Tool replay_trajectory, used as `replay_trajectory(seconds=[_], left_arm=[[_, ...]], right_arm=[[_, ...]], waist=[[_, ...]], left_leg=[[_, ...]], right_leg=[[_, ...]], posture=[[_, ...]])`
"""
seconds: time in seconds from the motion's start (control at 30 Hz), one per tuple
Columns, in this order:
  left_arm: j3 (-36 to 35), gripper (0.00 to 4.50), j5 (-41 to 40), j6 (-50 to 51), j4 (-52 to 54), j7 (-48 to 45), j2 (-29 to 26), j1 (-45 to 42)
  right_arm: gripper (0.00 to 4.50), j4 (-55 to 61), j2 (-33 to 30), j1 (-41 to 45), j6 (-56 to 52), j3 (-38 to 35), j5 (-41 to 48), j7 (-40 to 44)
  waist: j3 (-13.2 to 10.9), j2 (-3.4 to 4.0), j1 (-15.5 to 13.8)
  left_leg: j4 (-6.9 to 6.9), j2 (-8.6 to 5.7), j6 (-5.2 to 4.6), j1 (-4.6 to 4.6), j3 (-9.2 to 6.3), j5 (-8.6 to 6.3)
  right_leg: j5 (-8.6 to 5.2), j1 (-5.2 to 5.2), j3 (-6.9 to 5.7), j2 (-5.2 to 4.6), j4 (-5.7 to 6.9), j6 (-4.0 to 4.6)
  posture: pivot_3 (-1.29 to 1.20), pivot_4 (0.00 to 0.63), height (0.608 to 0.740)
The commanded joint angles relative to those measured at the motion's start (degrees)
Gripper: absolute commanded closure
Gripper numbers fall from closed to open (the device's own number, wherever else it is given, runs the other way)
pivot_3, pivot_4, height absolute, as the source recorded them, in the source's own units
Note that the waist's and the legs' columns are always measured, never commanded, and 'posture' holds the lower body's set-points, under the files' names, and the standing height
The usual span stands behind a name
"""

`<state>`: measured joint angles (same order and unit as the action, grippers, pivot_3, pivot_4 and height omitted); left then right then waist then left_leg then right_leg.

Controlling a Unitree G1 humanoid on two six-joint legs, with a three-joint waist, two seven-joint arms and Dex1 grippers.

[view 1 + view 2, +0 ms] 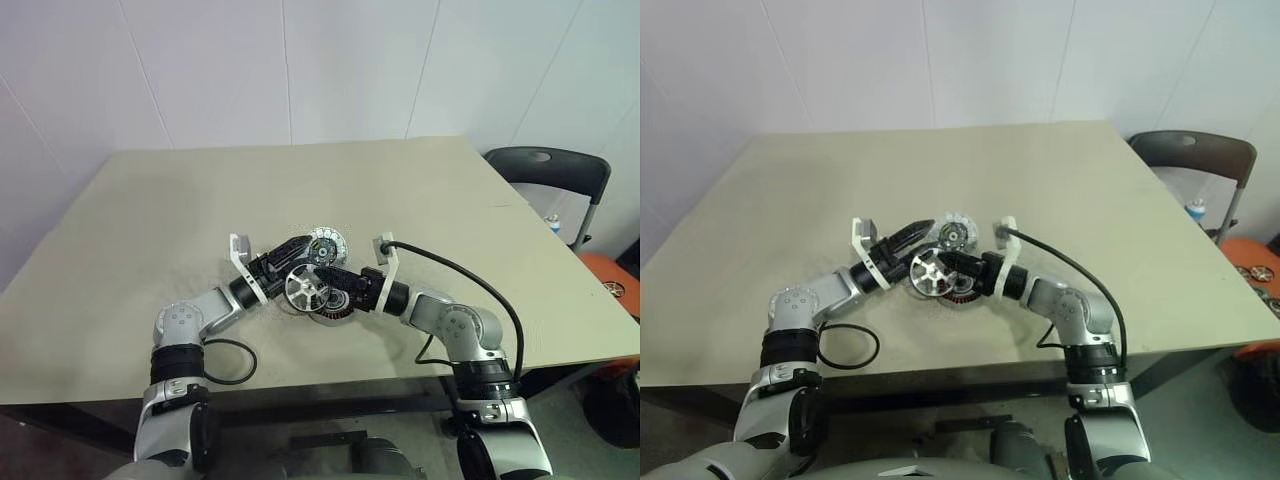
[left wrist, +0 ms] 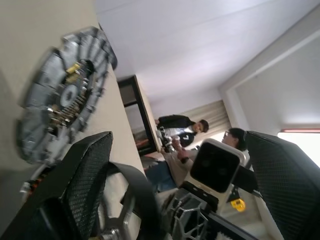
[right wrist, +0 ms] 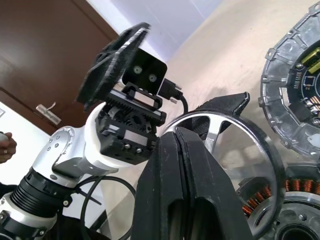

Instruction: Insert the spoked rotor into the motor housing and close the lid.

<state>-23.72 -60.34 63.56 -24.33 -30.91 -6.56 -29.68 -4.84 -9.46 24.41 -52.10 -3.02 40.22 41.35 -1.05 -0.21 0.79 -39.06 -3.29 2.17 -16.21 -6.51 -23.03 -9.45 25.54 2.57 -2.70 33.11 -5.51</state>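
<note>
Tabletop (image 1: 150,200) bare toward all edges and corners. At centre, the upright lid (image 1: 326,244) and both arms crowd over the motor housing (image 1: 330,306).

My right fingers (image 3: 185,165) are pressed together on the black rim of the spoked rotor (image 1: 303,286), a thin wheel with silvery spokes and hub. It stands nearly on edge, tilted, just above the motor housing (image 1: 330,308). That round, shallow grey metal cup sits on the beige counter (image 1: 150,220) with its coppery ring of windings (image 3: 260,197) facing up. Its lid (image 1: 326,245), a round silver-white disc with radial segments around a dark greenish centre, stands raised open at the housing's far edge, its inner face turned toward me.
</note>
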Motion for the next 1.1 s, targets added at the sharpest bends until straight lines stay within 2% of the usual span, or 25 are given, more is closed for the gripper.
replay_trajectory(seconds=[0.03,0.4,0.5,0.63,0.77,0.87,0.9,1.1], left_arm=[[-0.81,0.03,0.14,-1.44,-0.17,-0.59,-0.70,-1.29],[-1.57,0.03,0.16,-3.02,-0.87,0.02,-1.10,-1.13],[-1.20,0.00,0.42,-3.19,-0.55,0.10,-0.88,-0.80],[-1.05,0.00,0.28,-3.14,0.00,0.23,-0.42,-0.55],[-1.02,0.00,0.25,-3.17,0.21,0.24,-0.24,-0.52],[-0.96,0.00,0.18,-3.07,0.53,0.27,-0.18,-0.33],[-0.95,0.00,0.18,-3.07,0.58,0.27,-0.17,-0.30],[-0.94,0.00,0.19,-3.11,0.89,0.30,-0.19,-0.06]], right_arm=[[4.50,0.74,1.04,0.24,0.64,0.05,0.33,-1.00],[4.50,-0.12,1.07,0.35,0.76,1.13,-0.65,-1.42],[3.96,1.68,-0.31,-0.04,0.32,1.85,-0.44,-0.29],[2.64,1.77,-2.27,0.81,0.70,1.55,-1.10,-1.01],[1.14,-0.29,-4.43,1.75,2.16,1.36,-3.64,-2.26],[0.16,-4.83,-5.18,3.53,3.35,0.40,-6.81,-5.92],[0.04,-5.58,-5.39,3.83,3.55,0.48,-7.25,-5.98],[0.04,-4.99,-4.98,4.05,2.75,1.97,-8.06,-5.07]], waist=[[0.00,0.00,0.02],[0.00,0.00,0.04],[0.00,0.00,0.04],[0.00,0.00,0.02],[0.00,0.00,0.05],[0.00,0.00,0.06],[0.00,0.00,0.03],[0.00,0.00,0.07]], left_leg=[[0.00,0.00,0.00,0.00,0.00,0.00],[0.00,0.00,0.00,0.00,0.00,0.00],[0.00,0.00,0.00,0.00,0.00,0.00],[0.00,0.00,0.00,0.00,0.00,0.00],[0.00,0.00,0.00,0.00,0.01,0.00],[-0.01,0.00,0.00,0.01,0.02,0.00],[-0.01,0.00,0.00,0.02,0.02,0.00],[0.00,0.00,-0.01,-0.03,0.01,0.00]], right_leg=[[0.00,0.00,0.00,0.00,0.00,0.00],[0.00,0.00,0.00,0.00,0.00,0.00],[0.00,0.00,0.00,0.00,0.00,0.00],[0.00,0.00,0.00,-0.01,0.00,0.00],[0.00,0.00,0.00,0.00,0.01,0.00],[0.00,0.00,0.00,0.00,0.02,0.00],[0.01,0.00,0.00,0.00,0.02,0.01],[0.01,0.01,0.00,-0.01,-0.02,0.01]], posture=[[0.00,0.000,0.740],[0.00,0.000,0.740],[0.00,0.000,0.740],[0.00,0.000,0.740],[0.00,0.000,0.740],[0.00,0.000,0.740],[0.00,0.000,0.740],[0.00,0.000,0.740]])
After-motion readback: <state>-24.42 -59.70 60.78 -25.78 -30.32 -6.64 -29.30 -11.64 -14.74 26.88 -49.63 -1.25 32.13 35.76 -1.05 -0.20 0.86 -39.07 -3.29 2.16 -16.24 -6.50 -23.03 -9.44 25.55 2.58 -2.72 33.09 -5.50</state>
